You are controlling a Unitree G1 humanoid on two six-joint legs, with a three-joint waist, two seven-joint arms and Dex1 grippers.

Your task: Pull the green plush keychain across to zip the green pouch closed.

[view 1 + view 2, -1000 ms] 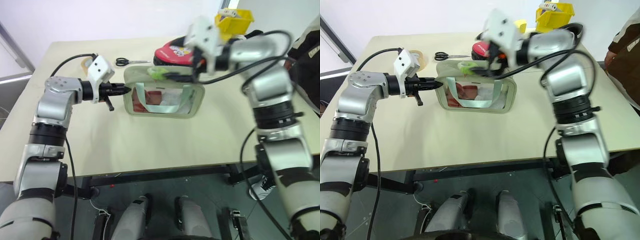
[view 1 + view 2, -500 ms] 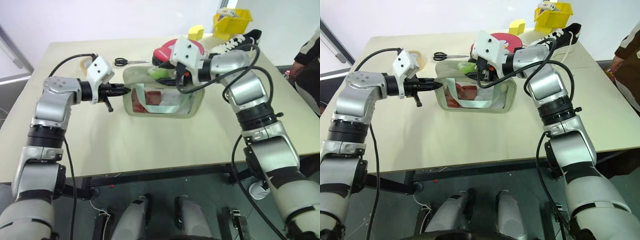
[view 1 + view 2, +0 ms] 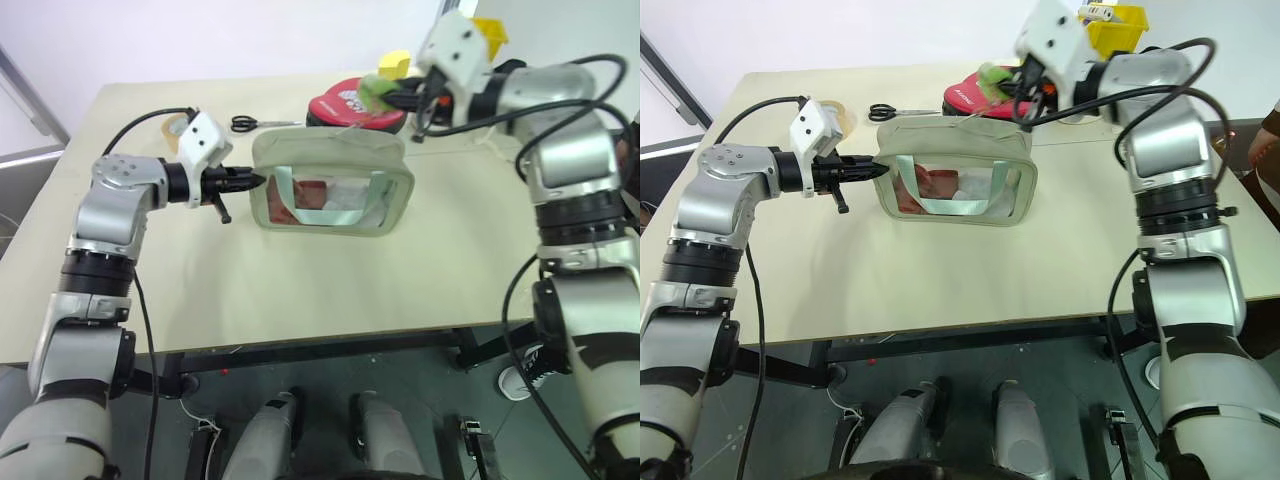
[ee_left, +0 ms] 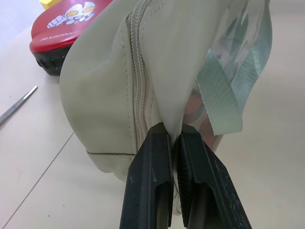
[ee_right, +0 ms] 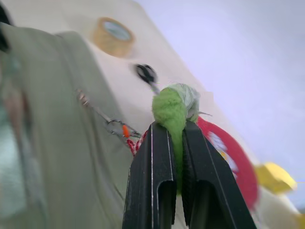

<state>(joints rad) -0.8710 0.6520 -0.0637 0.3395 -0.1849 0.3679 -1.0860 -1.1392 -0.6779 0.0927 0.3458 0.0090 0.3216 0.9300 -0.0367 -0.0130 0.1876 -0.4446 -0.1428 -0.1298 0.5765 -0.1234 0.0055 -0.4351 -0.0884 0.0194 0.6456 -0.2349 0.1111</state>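
On the middle part of the beige table (image 3: 300, 290), the pale sage-green soft pouch with a clear plastic front window (image 3: 330, 195) stands upright, its green strap and red contents visible through the window. At the pouch's left end, the left gripper (image 3: 252, 180) has its two black fingers (image 4: 152, 176) pressed together on a fold of the pouch's fabric just beside the zipper line, which looks zipped at that end in the left wrist view. Above the pouch's far right corner, the right gripper (image 5: 176, 138) is raised off the table with its fingers clamped on the small lime-green fuzzy plush keychain (image 3: 374, 88); a thin chain with a metal clasp runs from the keychain down to the pouch's top edge. Just behind the pouch lies a red round case with a cartoon print (image 3: 350, 105). Farther left on the table are black-handled scissors (image 3: 255, 123) and a roll of tape (image 3: 840, 113). At the far right edge stands a yellow bin (image 3: 1112, 25).
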